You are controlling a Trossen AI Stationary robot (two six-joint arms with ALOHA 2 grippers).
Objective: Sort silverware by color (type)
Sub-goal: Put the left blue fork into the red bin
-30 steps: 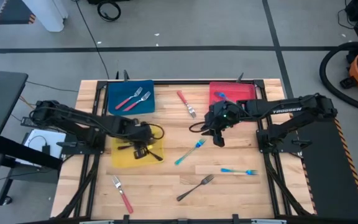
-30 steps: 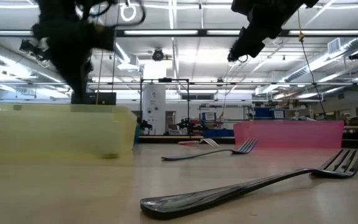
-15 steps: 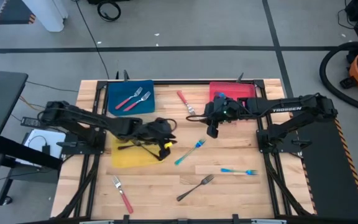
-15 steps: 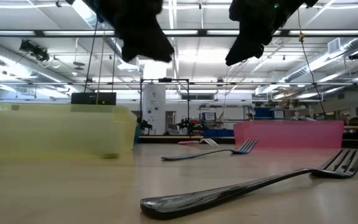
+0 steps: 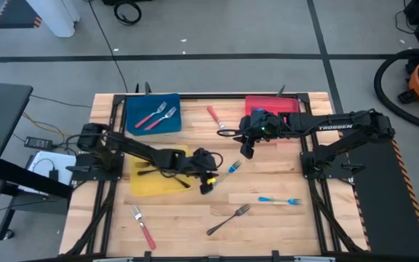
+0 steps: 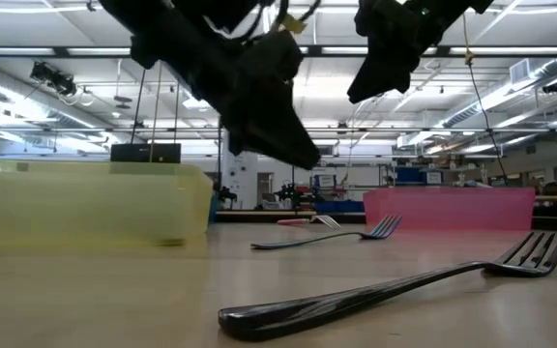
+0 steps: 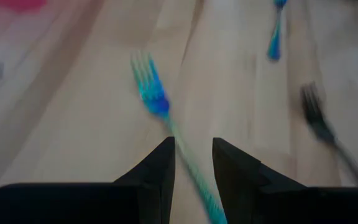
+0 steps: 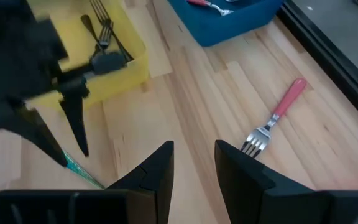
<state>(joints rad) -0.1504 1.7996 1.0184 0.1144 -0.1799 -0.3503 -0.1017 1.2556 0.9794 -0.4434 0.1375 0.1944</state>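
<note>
My left gripper (image 5: 208, 187) is open and slants down over the middle of the table. A teal fork (image 5: 224, 175) lies flat there. My open fingers hang well above its handle end (image 7: 194, 180) without touching. My right gripper (image 5: 245, 151) is open and holds nothing, high above the table near the red tray (image 5: 271, 109). A red-handled fork (image 8: 272, 124) lies flat on the wood ahead of it. Dark forks (image 8: 101, 25) lie in the yellow tray (image 5: 145, 185), and two red-handled forks (image 5: 155, 115) lie in the blue tray (image 5: 133, 109).
A second teal fork (image 5: 278, 200), a dark fork (image 5: 229, 220) and a red-handled fork (image 5: 142, 227) lie loose on the near half of the table. The dark fork (image 6: 385, 290) fills the foreground of the low view. Bare wood lies between the trays and these forks.
My left gripper has left the yellow tray and moved toward the table's right edge and down. It has tipped from pointing steeply down to slanting forward, and now stands over the teal fork's handle end. My right gripper has turned a little in place.
</note>
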